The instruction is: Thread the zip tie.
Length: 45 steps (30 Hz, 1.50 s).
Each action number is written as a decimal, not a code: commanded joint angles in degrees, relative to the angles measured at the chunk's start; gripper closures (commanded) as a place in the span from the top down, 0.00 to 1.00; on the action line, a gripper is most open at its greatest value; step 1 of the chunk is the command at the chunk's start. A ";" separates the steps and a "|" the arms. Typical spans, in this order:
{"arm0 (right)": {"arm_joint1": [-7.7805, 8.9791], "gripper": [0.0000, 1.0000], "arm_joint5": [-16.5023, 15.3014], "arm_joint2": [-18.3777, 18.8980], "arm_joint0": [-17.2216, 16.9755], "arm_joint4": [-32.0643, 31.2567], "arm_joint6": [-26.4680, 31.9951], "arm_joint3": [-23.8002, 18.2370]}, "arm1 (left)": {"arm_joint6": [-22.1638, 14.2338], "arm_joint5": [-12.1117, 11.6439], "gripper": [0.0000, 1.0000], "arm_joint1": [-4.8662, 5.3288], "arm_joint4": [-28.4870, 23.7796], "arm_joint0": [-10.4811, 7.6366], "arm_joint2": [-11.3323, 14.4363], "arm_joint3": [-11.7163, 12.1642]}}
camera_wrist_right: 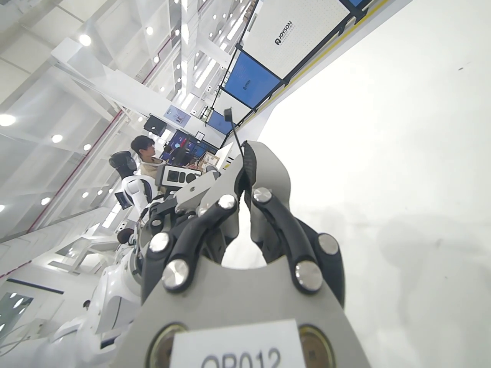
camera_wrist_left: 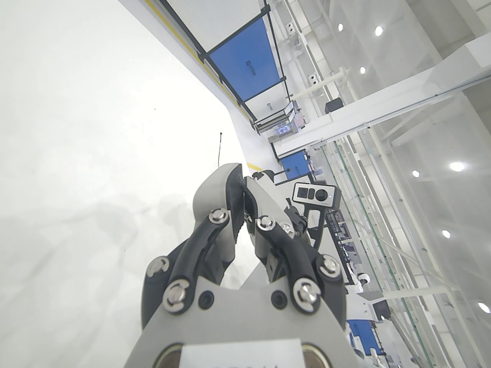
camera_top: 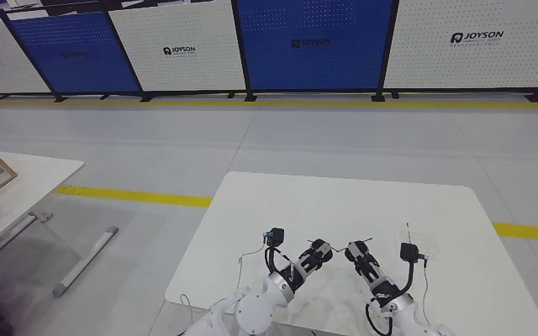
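The zip tie (camera_wrist_right: 234, 132) is a thin black strip with a small square head. It sticks out from the tips of my right gripper (camera_wrist_right: 245, 155), which is shut on it. In the top view the two grippers meet tip to tip near the table's front edge, left gripper (camera_top: 322, 246) and right gripper (camera_top: 353, 249). A thin dark line of the zip tie (camera_top: 336, 248) bridges the short gap between them. My left gripper (camera_wrist_left: 242, 178) has its fingers pressed together, with the strip hidden between the pads.
The white table (camera_top: 336, 202) is bare apart from a second thin black tie (camera_top: 408, 231) lying to the right of the grippers, seen again as that tie (camera_wrist_left: 219, 151) beyond the left fingers. Another table (camera_top: 34, 176) stands far left.
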 commanded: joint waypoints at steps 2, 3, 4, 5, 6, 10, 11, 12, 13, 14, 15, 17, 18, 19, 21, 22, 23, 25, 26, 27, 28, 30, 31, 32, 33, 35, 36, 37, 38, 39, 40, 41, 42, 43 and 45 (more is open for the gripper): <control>0.00 0.00 0.00 0.00 0.00 0.00 0.00 0.00 | 0.01 -0.04 0.00 -0.04 -0.02 0.00 0.02 0.04; 0.00 0.00 0.00 0.00 0.00 0.00 0.00 0.00 | 0.01 -0.18 0.00 -0.10 -0.16 0.00 0.03 0.09; 0.00 0.00 0.00 0.00 0.00 0.00 0.00 0.00 | -0.06 -0.37 0.00 -0.15 -0.42 0.02 0.05 0.15; 0.00 0.00 0.00 0.00 0.00 0.00 0.00 0.00 | -0.19 -0.55 0.00 -0.20 -0.67 0.01 0.03 0.24; 0.00 0.00 0.00 0.00 0.00 0.00 0.00 0.00 | -0.31 -0.72 0.00 -0.24 -0.90 0.00 0.01 0.32; 0.00 0.00 0.00 0.00 0.00 0.00 0.00 0.00 | 0.01 -2.02 0.00 -0.42 -2.81 0.24 -0.61 0.49; 0.00 0.00 0.00 0.00 0.00 0.00 0.00 0.00 | 0.38 -2.31 0.00 -0.46 -3.40 0.34 -0.86 0.56; 0.00 0.00 0.00 0.00 0.00 0.00 0.00 0.00 | 0.37 -2.48 0.00 -0.50 -4.02 0.40 -1.04 0.64; 0.00 0.00 0.00 0.00 0.00 0.00 0.00 0.00 | 0.18 -2.55 0.00 -0.53 -4.54 0.40 -1.21 0.73; 0.00 0.00 0.00 0.00 0.00 0.00 0.00 0.00 | -0.08 -2.55 0.00 -0.54 -4.78 0.31 -1.43 0.85; 0.00 0.00 0.00 0.00 0.00 0.00 0.00 0.00 | -0.22 -2.56 0.00 -0.56 -4.82 0.29 -1.51 0.92; -0.04 0.00 0.05 0.16 -0.13 0.31 -0.21 -0.15 | -0.64 -2.57 0.00 -0.61 -4.86 0.35 -1.53 1.01; -0.04 0.00 0.09 0.35 -0.22 0.41 -0.26 -0.20 | -0.81 -2.56 0.00 -0.63 -4.81 0.37 -1.53 1.02; -0.03 0.00 0.08 0.51 -0.33 0.45 -0.30 -0.31 | -0.93 -2.55 0.00 -0.64 -4.74 0.38 -1.54 1.02; -0.02 0.00 0.03 0.81 -0.57 0.56 -0.11 -0.54 | -1.21 -2.51 0.00 -0.69 -4.69 0.40 -1.60 1.02; -0.03 0.00 0.02 0.88 -0.64 0.60 -0.04 -0.61 | -1.37 -2.49 0.00 -0.70 -4.70 0.40 -1.63 1.02; -0.04 0.00 -0.05 0.90 -0.71 0.71 0.10 -0.67 | -1.50 -2.48 0.00 -0.73 -4.73 0.40 -1.65 1.01; -0.07 0.00 -0.21 0.85 -0.72 0.96 0.59 -0.69 | -1.95 -2.52 0.00 -0.79 -4.94 0.41 -1.63 0.93; -0.09 0.00 -0.18 0.83 -0.67 1.00 0.75 -0.61 | -2.12 -2.55 0.00 -0.81 -5.05 0.42 -1.62 0.92; -0.13 0.00 -0.09 0.79 -0.51 1.14 0.96 -0.46 | -2.37 -2.56 0.00 -0.85 -5.18 0.41 -1.61 0.91; -0.17 0.00 -0.01 0.82 -0.36 1.37 0.98 -0.31 | -2.46 -2.53 0.00 -0.87 -5.21 0.40 -1.61 0.90; -0.17 0.00 -0.01 0.82 -0.36 1.37 0.98 -0.31 | -2.49 -2.49 0.00 -0.92 -5.24 0.39 -1.61 0.91; -0.17 0.00 -0.01 0.82 -0.36 1.37 0.98 -0.31 | -2.49 -2.49 0.00 -0.92 -5.24 0.39 -1.61 0.91; -0.17 0.00 -0.01 0.82 -0.36 1.37 0.98 -0.31 | -2.49 -2.49 0.00 -0.92 -5.24 0.39 -1.61 0.91; -0.17 0.00 -0.01 0.82 -0.36 1.37 0.98 -0.31 | -2.49 -2.49 0.00 -0.92 -5.24 0.39 -1.61 0.91; -0.17 0.00 -0.01 0.82 -0.36 1.37 0.98 -0.31 | -2.49 -2.49 0.00 -0.92 -5.24 0.39 -1.61 0.91; -0.17 0.00 -0.01 0.82 -0.36 1.37 0.98 -0.31 | -2.49 -2.49 0.00 -0.92 -5.24 0.39 -1.61 0.91; -0.17 0.00 -0.01 0.82 -0.36 1.37 0.98 -0.31 | -2.49 -2.49 0.00 -0.92 -5.24 0.39 -1.61 0.91; -0.17 0.00 -0.01 0.82 -0.36 1.37 0.98 -0.31 | -2.49 -2.49 0.00 -0.92 -5.24 0.39 -1.61 0.91; -0.17 0.00 -0.01 0.82 -0.36 1.37 0.98 -0.31 | -2.49 -2.49 0.00 -0.92 -5.24 0.39 -1.61 0.91; -0.17 0.00 -0.01 0.82 -0.36 1.37 0.98 -0.31 | -2.49 -2.49 0.00 -0.92 -5.24 0.39 -1.61 0.91; -0.17 0.00 -0.01 0.82 -0.36 1.37 0.98 -0.31 | -2.71 -2.40 0.00 -0.96 -5.44 0.40 -1.49 0.98; -0.19 0.00 0.06 0.83 -0.39 1.45 0.88 -0.35 | -2.92 -2.26 0.00 -1.00 -5.52 0.27 -1.41 1.09; -0.21 0.00 0.04 0.85 -0.48 1.66 0.81 -0.47 | -2.93 -2.20 0.00 -1.06 -5.58 0.15 -1.38 1.21; -0.23 0.00 -0.52 1.19 -0.85 2.26 0.40 -0.78 | -2.93 -2.70 0.00 -1.25 -7.03 0.08 -1.29 1.30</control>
